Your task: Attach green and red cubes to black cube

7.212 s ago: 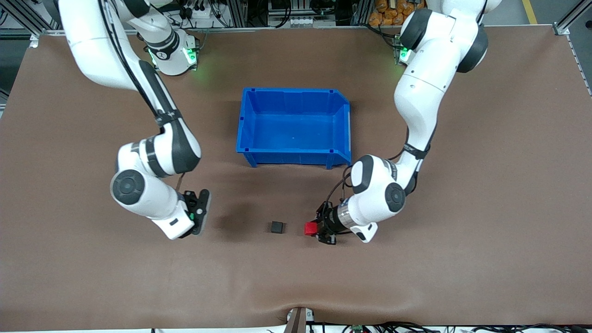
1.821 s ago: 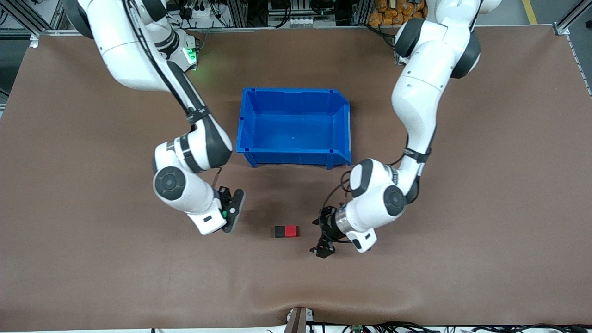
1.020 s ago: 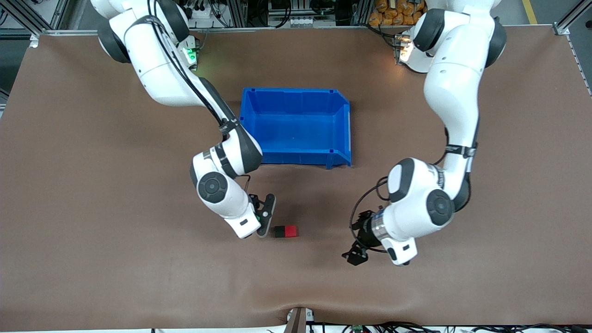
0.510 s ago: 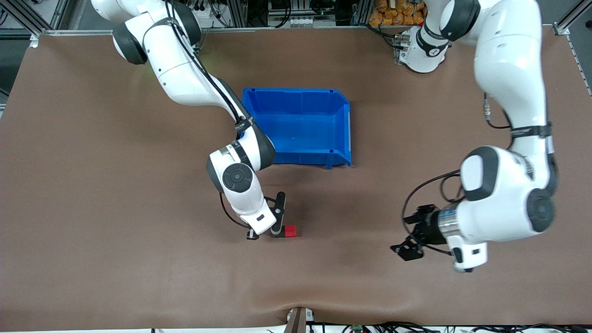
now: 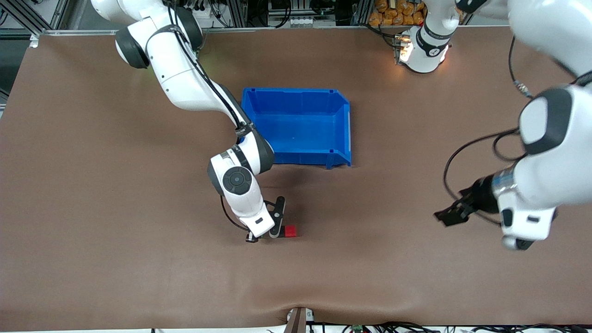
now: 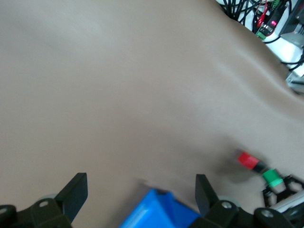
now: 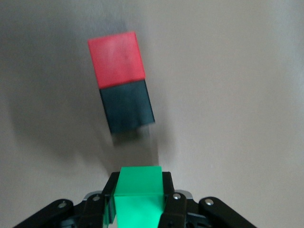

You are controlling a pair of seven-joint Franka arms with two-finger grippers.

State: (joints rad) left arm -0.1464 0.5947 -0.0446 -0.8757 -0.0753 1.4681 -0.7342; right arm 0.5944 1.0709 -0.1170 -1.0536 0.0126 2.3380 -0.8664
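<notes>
Black cube (image 7: pixel 126 105) on the surface, touching the red cube (image 7: pixel 116 58); right hand (image 7: pixel 140 209) grips the green cube (image 7: pixel 139 194) beside it, apart; left hand (image 5: pixel 451 215) hangs wide, well away.

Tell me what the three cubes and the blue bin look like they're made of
Red cube, black cube, green cube: probably matte plastic, going by flat solid color, crisp edges and no glare; painted wood is possible. The right end effector grips the green one. Blue bin: molded plastic, slightly glossy, with ribbed walls and a thin rim.
</notes>
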